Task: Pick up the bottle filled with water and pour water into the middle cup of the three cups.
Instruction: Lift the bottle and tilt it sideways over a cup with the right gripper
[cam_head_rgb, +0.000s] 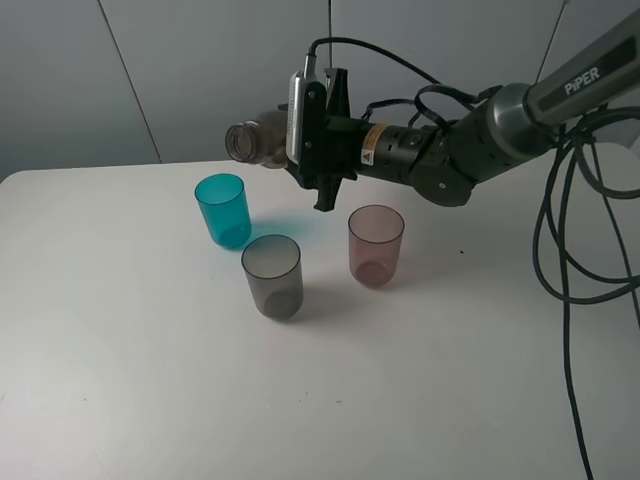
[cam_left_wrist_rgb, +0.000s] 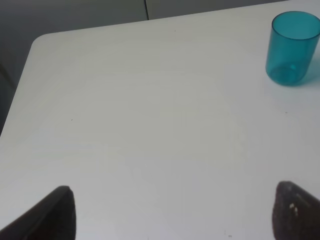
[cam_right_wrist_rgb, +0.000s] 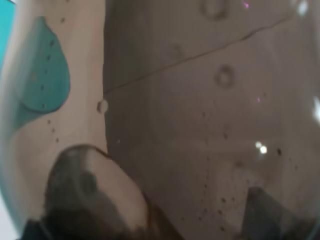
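As it tilts sideways, the bottle (cam_head_rgb: 256, 138) looks smoky, translucent, wide-necked.

Three cups stand on the counter (cam_head_rgb: 120, 350) in a shallow triangle. The left cup (cam_head_rgb: 222, 210) is farthest back, the middle cup (cam_head_rgb: 272, 277) is nearest the front, and the right cup (cam_head_rgb: 376, 245) sits between them in depth. All three are near one another but apart. Above the counter and behind the cups, the bottle (cam_head_rgb: 255, 140) lies on its side in the right hand (cam_head_rgb: 318, 140), which is clamped around it. Its mouth points left, up above the left cup. The left hand (cam_left_wrist_rgb: 180, 220) hovers over bare counter with its fingers spread, well apart from the left cup ahead of it.
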